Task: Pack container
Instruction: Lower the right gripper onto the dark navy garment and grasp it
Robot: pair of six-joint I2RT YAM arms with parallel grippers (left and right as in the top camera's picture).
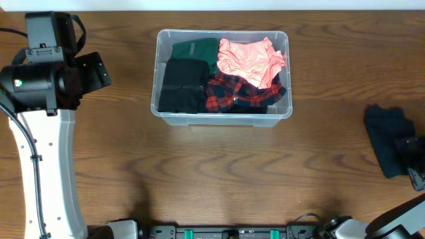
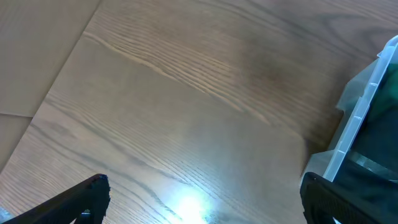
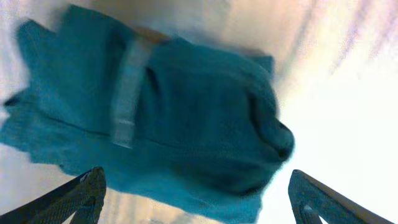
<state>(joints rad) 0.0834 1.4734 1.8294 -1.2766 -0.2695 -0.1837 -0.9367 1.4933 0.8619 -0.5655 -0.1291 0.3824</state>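
The clear plastic container stands at the table's far middle. It holds a green garment, a black one, a pink one and a red-and-black plaid one. Its rim corner shows in the left wrist view. A dark teal folded garment lies on the table at the right edge. My right gripper is open just above it, fingers on either side of its near edge. My left gripper is open and empty over bare table, left of the container.
The left arm's white link and black wrist stand at the table's left side. The right arm's wrist shows at the right edge. Brown wooden tabletop lies in front of the container.
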